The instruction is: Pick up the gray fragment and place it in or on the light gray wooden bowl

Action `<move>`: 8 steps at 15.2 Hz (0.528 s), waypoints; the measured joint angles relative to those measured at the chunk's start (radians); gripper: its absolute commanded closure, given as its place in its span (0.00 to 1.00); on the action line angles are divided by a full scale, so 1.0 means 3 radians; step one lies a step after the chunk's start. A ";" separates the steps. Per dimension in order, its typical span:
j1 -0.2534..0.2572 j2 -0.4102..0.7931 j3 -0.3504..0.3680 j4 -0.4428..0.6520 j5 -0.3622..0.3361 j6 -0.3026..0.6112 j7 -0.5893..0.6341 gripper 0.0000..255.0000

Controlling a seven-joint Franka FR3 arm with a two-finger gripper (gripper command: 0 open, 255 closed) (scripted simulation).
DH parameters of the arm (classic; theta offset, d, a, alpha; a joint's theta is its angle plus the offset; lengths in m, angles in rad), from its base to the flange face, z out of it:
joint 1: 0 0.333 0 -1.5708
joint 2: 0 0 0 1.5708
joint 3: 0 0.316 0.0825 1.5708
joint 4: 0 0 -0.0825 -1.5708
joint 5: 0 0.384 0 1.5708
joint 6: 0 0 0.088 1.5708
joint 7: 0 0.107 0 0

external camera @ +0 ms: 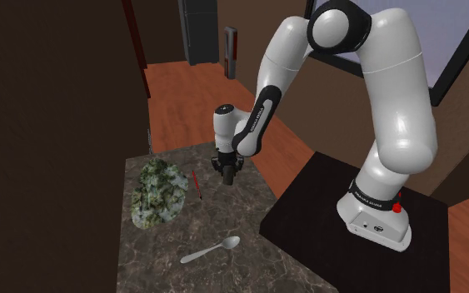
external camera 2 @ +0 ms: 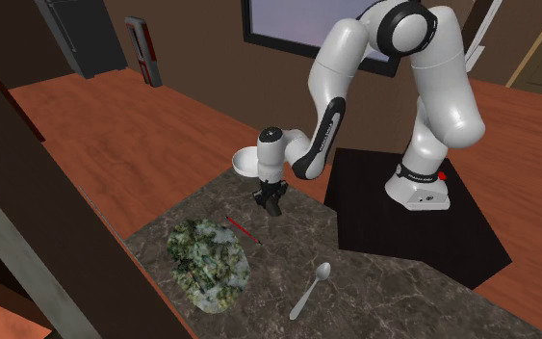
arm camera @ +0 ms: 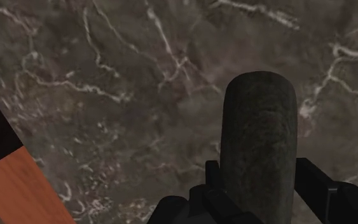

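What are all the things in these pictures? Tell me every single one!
table: one, dark with pale veins, under everything
lump: one, mottled green and white, on the table at the shoulder view's left
stick: one, red, thin, beside the lump
spoon: one, silver-grey, on the table nearer the shoulder camera
bowl: one, whitish, at the table's far corner behind the hand
fragment: one, dark grey, clasped between the fingers
floor: orange-brown, around the table
stand: one, black box
arm: one, white with dark joints
hand: one, black, above the table
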 measured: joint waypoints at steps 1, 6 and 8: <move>0.0000 -0.0002 -0.0001 0.0000 0.0000 0.0000 0.0000 1.00; 0.0000 0.0000 0.0000 -0.0001 0.0000 0.0000 0.0000 1.00; -0.0023 -0.0055 0.0026 -0.0018 0.0023 -0.0039 -0.0024 1.00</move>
